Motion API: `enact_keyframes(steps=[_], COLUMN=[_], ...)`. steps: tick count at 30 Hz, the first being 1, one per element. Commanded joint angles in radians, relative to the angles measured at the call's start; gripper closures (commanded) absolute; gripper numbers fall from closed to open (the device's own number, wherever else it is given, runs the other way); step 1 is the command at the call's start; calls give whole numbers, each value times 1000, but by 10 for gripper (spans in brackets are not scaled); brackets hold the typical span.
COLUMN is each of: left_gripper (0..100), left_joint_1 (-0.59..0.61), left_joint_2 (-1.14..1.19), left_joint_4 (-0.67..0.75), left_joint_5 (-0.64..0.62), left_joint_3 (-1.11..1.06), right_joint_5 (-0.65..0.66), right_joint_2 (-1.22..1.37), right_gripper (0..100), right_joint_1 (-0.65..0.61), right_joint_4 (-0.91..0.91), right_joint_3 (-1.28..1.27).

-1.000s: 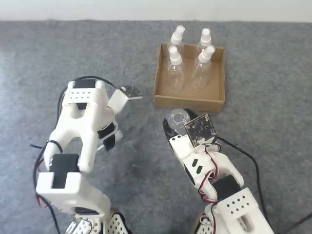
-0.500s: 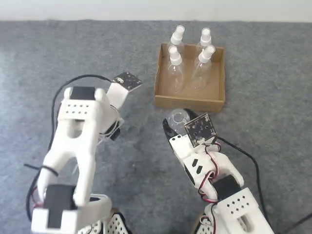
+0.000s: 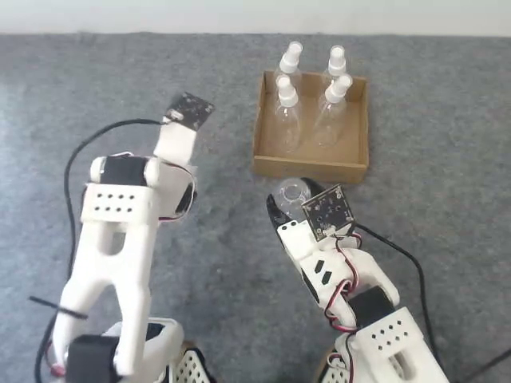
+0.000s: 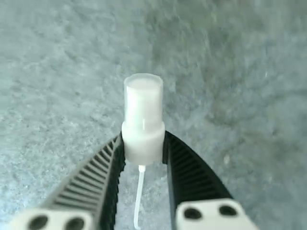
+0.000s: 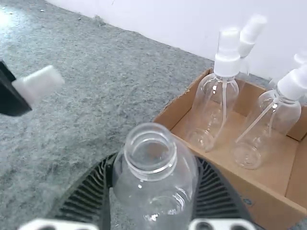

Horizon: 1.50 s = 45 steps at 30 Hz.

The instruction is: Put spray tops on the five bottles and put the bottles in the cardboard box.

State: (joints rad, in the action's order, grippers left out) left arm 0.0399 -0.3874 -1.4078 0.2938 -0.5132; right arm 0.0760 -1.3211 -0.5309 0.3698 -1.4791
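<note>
In the high view the left arm (image 3: 120,231) rises from the 7 o'clock corner of the grey carpet (image 3: 423,183) and stretches its forearm toward 1 o'clock; its wrist camera board (image 3: 189,108) sits at the far end, at about 9 o'clock from the cardboard box (image 3: 310,168) and well apart from it. The right arm (image 3: 335,271) comes up from the 5 o'clock corner and leans toward 11 o'clock; the right gripper (image 3: 284,204) ends just short of the box's near wall, at its 6 o'clock.

The left wrist view shows the left gripper (image 4: 142,146) pinching a white spray top (image 4: 143,120) by its collar, one ribbed black finger on each side; the dip tube (image 4: 139,196) runs back between the fingers toward the wrist, with carpet beyond.

The right wrist view shows the right gripper (image 5: 156,179) clamped around the shoulders of an open-necked bottle (image 5: 152,163); the bottle is clear, its neck bare and uncapped. From above, this bottle (image 3: 290,191) shows as a clear round mouth just beside the box's near wall.

Beyond it in the right wrist view, four capped bottles (image 5: 213,103) stand inside the box (image 5: 268,194), each with a white spray head; the high view shows them (image 3: 286,112) in two rows of two. The right wrist view also takes in the spray top (image 5: 38,84) farther off over the carpet, in the other arm's black fingers.
</note>
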Motion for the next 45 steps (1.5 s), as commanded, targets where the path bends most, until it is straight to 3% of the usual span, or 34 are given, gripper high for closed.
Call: enact_keyframes(steps=[1, 19, 31, 45], left_gripper=[987, 987, 987, 987], left_joint_1=[-5, -12, -173, -382], left_joint_2=[-120, -338, -520, -574], left_joint_4=[54, 183, 273, 393], left_joint_5=[-97, -281, -405, -413], left_joint_3=[10, 10, 8, 7], right_joint_5=[14, 17, 17, 17], right_joint_2=[-19, -19, -27, -27], right_gripper=[930, 930, 930, 930], right_joint_1=[7, -30, -44, -44], right_joint_4=[-21, -12, -22, -24], right_joint_3=[14, 12, -6, -6])
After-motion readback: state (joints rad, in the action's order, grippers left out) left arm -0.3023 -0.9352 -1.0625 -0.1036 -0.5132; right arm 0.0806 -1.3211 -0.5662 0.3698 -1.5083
